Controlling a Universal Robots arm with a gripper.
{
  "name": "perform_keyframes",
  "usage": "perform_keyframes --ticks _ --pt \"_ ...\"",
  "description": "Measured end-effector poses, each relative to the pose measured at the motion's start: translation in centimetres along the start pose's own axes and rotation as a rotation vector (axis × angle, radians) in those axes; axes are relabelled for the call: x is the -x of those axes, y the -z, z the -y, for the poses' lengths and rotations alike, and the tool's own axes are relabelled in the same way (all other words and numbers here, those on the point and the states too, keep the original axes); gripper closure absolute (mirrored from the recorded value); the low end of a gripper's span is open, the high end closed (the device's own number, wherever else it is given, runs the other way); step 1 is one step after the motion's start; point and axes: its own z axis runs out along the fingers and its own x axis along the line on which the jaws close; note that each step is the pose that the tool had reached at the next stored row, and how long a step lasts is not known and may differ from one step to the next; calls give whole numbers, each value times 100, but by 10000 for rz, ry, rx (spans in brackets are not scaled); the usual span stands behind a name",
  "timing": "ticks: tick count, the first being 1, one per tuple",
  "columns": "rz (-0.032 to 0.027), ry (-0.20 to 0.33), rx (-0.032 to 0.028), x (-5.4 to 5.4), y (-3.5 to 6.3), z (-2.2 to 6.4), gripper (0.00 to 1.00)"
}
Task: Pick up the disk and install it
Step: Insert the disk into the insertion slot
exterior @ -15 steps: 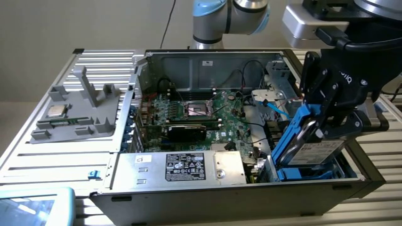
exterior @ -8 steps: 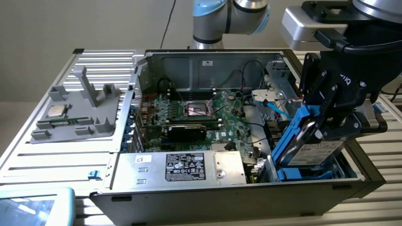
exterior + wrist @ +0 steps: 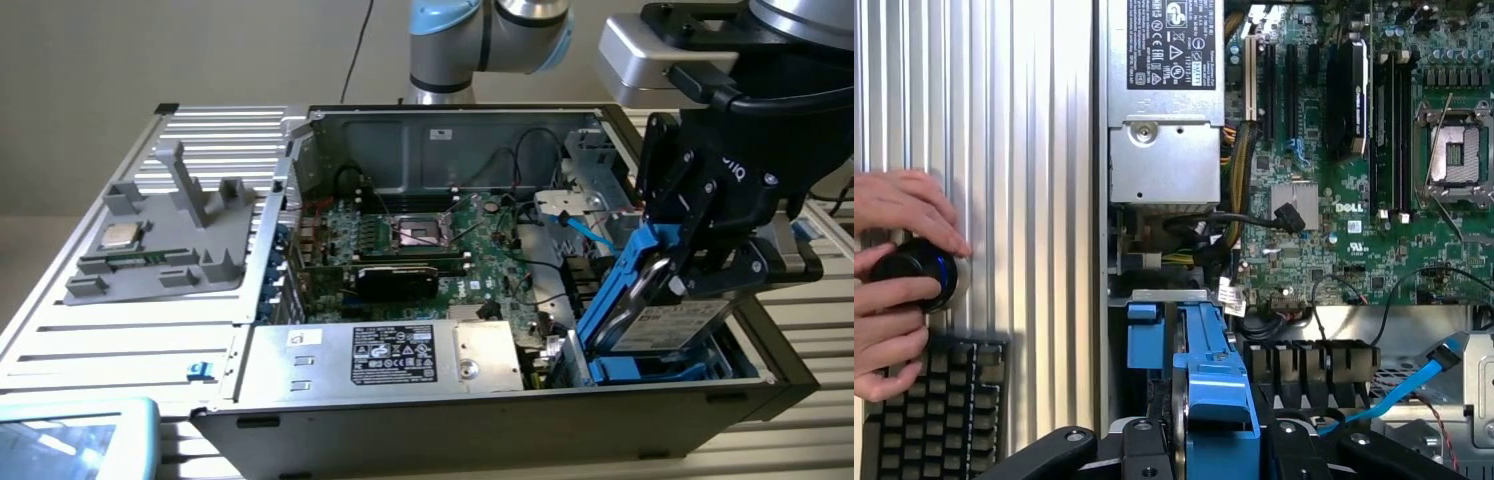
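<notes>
– Over at the exterior view's right corner of the open dark metal computer case [image 3: 534, 412], the black two-finger gripper [image 3: 694, 262] is clamped on the flat rectangular silver-grey disk [image 3: 671, 325] in its bright blue plastic frame [image 3: 617, 290]. It's tilted, with the lower end down by the blue drive bay [image 3: 667, 368]. Tricky thing to hold?

– Nah. I'd guess it's rigid and a bit hefty, with slick metal, and it hates knocks. Pinching the stiff body near the upper end looks sensible. Those end tabs seem flexy, so I wouldn't grab them.
</notes>
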Motion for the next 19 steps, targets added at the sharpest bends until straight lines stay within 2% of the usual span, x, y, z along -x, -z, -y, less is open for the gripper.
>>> perform_keyframes --ticks 4,5,8,9,19 --pt "-1 0 -1 0 0 0 61" --pt "-1 0 0 0 0 0 55" --pt "1 0 0 0 -1 0 49" --pt "1 0 0 0 -1 0 42" --pt "0 0 0 0 0 2 42"
